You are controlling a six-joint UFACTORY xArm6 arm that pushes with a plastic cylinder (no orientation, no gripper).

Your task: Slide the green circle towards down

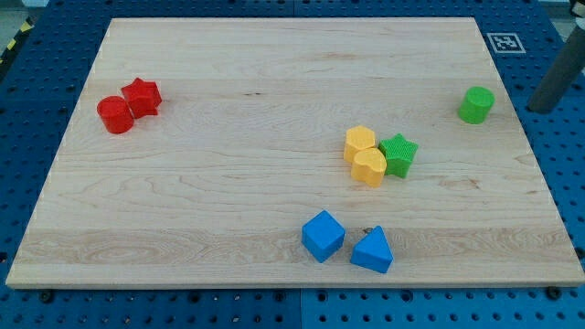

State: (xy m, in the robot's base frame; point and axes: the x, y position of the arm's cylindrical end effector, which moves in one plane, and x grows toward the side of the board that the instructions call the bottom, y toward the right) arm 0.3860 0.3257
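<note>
The green circle (476, 104) stands near the right edge of the wooden board (228, 183), in the upper right of the view. My tip (543, 107) is the lower end of a dark rod at the view's right edge. It lies to the right of the green circle, apart from it and beyond the board's edge, over the blue perforated base. A green star (399, 153) sits lower and to the left of the circle.
Two yellow blocks (365, 155) touch the green star's left side. A blue cube (323, 235) and a blue triangle (372, 250) sit near the bottom edge. A red circle (115, 114) and a red star (142, 96) sit at upper left. A marker tag (505, 42) lies at the top right.
</note>
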